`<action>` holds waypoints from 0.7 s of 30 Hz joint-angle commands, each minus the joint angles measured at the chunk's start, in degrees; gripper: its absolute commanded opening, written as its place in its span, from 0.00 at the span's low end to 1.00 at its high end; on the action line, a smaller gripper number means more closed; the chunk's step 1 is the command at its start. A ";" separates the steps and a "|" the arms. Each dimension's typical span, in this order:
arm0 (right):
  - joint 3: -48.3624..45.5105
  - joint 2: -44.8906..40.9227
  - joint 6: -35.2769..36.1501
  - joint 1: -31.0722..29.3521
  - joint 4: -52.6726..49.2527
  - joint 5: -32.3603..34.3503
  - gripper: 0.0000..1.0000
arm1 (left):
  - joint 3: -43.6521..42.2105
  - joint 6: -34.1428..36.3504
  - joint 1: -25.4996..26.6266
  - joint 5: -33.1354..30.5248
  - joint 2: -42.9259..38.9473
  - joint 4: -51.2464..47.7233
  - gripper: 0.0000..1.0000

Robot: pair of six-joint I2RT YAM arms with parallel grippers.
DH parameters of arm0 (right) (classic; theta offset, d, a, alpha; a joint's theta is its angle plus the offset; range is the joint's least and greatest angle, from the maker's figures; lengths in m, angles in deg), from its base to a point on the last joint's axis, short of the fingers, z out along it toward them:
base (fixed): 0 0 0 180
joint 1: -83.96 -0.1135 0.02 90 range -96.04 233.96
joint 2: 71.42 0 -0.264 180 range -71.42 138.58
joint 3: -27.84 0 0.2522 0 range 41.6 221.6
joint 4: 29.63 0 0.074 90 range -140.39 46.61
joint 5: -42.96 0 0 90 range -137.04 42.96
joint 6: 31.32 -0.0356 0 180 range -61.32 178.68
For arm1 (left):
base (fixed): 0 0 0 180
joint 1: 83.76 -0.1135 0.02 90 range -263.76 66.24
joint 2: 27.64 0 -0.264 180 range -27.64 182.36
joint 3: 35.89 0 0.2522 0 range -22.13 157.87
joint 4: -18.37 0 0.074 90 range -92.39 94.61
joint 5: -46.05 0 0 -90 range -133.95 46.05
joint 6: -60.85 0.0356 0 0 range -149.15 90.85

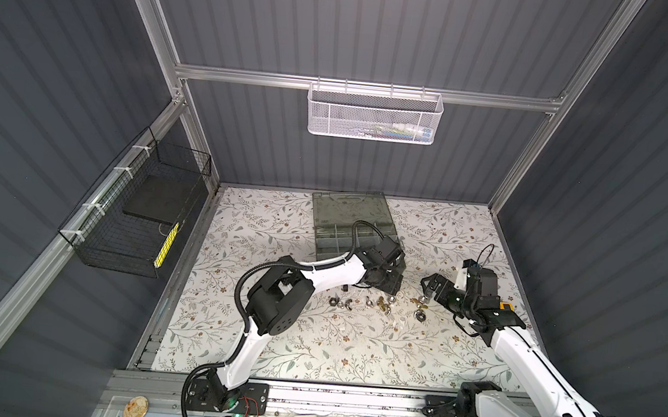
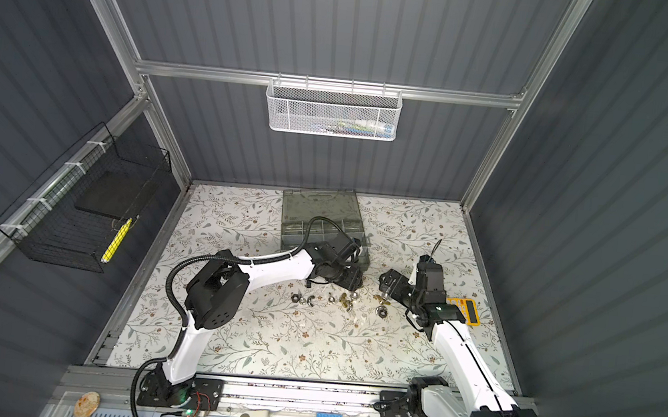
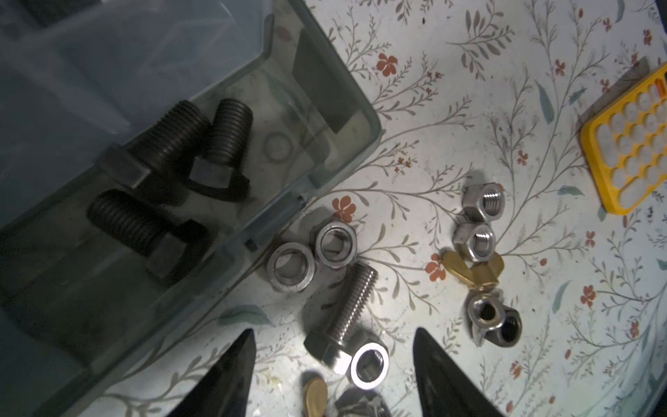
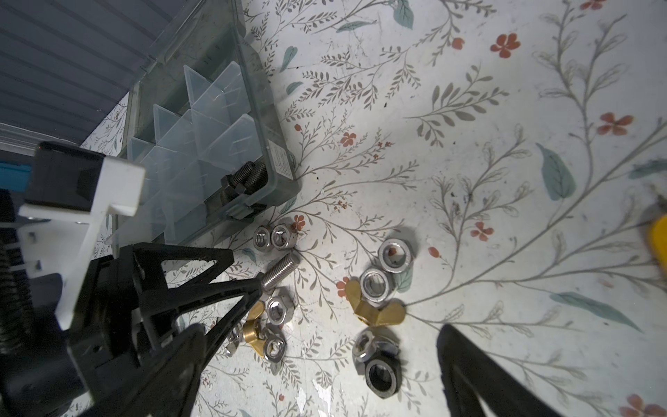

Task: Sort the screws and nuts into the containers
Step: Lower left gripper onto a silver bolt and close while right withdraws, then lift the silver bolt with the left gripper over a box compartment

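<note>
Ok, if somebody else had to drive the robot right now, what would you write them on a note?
Left gripper: open, straddling the silver threaded bolt on the flowery tabletop.
Right gripper: open, empty, hovering near the loose pile.
Done: three black hex bolts lie in a corner compartment of the translucent grey-green plastic organiser case.
To do: the silver bolt, silver hex nuts, brass wing nuts and a black nut all lie loose beside the case.

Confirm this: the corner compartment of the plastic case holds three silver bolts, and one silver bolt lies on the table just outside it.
One detail is wrong. The three bolts in the corner compartment of the plastic case are black, not silver, as the left wrist view shows. The rest stands: one silver bolt lies on the table just outside it.
</note>
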 commanded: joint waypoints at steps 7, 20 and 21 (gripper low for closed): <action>-1.09 0.78 0.35 2.20 1.95 -3.33 0.99 | 2.02 2.08 2.04 -3.11 3.22 -3.20 0.56; -1.00 1.37 -0.35 2.42 2.61 -4.29 0.99 | 3.49 1.95 2.05 -3.99 5.60 -3.57 0.37; -1.01 1.35 -0.37 2.42 2.52 -4.23 0.99 | 3.50 1.95 2.09 -4.20 5.66 -3.61 0.35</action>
